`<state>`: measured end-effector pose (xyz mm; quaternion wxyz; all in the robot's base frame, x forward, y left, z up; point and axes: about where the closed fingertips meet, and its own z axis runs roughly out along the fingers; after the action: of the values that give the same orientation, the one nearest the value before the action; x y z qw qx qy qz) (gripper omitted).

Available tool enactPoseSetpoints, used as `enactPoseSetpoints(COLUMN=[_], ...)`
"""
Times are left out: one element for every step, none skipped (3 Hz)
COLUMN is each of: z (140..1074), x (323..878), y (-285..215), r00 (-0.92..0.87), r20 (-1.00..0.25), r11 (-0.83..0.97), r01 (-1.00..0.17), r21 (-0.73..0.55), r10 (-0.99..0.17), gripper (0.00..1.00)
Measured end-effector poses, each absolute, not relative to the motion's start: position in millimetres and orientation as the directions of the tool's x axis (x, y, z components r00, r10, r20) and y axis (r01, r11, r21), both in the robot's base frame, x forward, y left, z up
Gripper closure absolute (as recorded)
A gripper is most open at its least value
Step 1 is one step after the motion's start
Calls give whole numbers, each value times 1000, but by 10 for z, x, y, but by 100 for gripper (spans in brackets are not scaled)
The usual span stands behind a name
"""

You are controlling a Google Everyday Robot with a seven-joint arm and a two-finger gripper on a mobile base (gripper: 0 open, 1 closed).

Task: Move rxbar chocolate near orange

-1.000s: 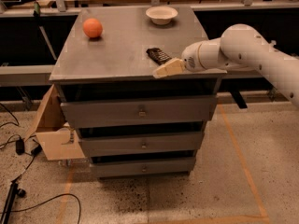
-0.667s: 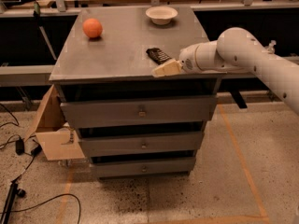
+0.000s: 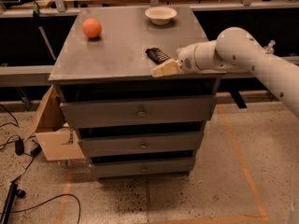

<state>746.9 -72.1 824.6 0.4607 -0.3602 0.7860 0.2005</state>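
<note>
The rxbar chocolate [image 3: 157, 55] is a small flat black bar lying on the grey cabinet top [image 3: 117, 50], right of the middle. The orange [image 3: 92, 28] sits at the far left of the top, well apart from the bar. My gripper [image 3: 164, 68] reaches in from the right on the white arm [image 3: 243, 50]. Its pale fingers lie low at the front edge of the top, just in front of the bar and right beside it. It holds nothing that I can see.
A shallow white bowl [image 3: 160, 15] stands at the back of the top. The cabinet has three drawers [image 3: 140, 111] below. An open cardboard box [image 3: 53, 129] and cables [image 3: 18, 148] lie on the floor at the left.
The arm has shifted slightly to the left toward the bar. The bar, the orange and the bowl have not moved.
</note>
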Motion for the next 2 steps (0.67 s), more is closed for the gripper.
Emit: enactPoseSetpoints(z=[8265, 8267], x=[7469, 7469], y=[-721, -721], r00=[-316, -316], r20=[-869, -869], r11=[660, 660], r01=[-751, -751], r21=[-17, -16], r10=[-381, -381], gripper=[88, 100])
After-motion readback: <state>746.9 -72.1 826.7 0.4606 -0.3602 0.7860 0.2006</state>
